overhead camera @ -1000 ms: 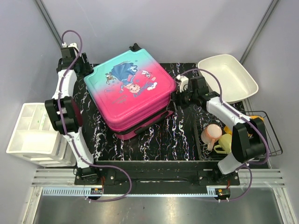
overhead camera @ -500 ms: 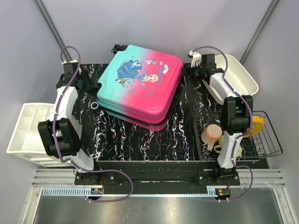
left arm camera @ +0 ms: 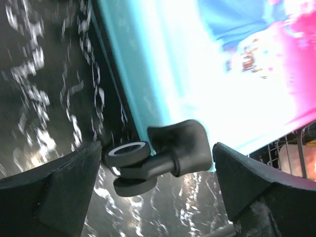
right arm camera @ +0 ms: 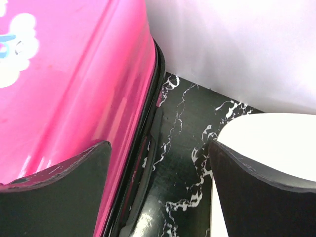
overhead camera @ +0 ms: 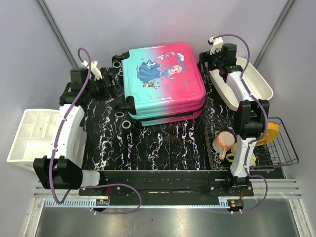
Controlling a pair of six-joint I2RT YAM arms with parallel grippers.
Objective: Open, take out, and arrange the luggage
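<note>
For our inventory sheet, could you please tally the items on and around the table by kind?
Pink-to-teal hard-shell suitcase: 1
White oval plastic tub: 1
White divided plastic tray: 1
Black wire basket: 1
Plastic cups (pink cup, pale yellow cup): 2
Orange-yellow bowl, partly hidden: 1
Total: 7

The luggage lies flat at the back middle of the bench, its wheels toward the left. The left fingers stand just left of it, one wheel between them. The right fingers are at its right side, between it and the tub. In front of the tub, a wire rack holds cups. A divided tray sits left of the bench.
</note>
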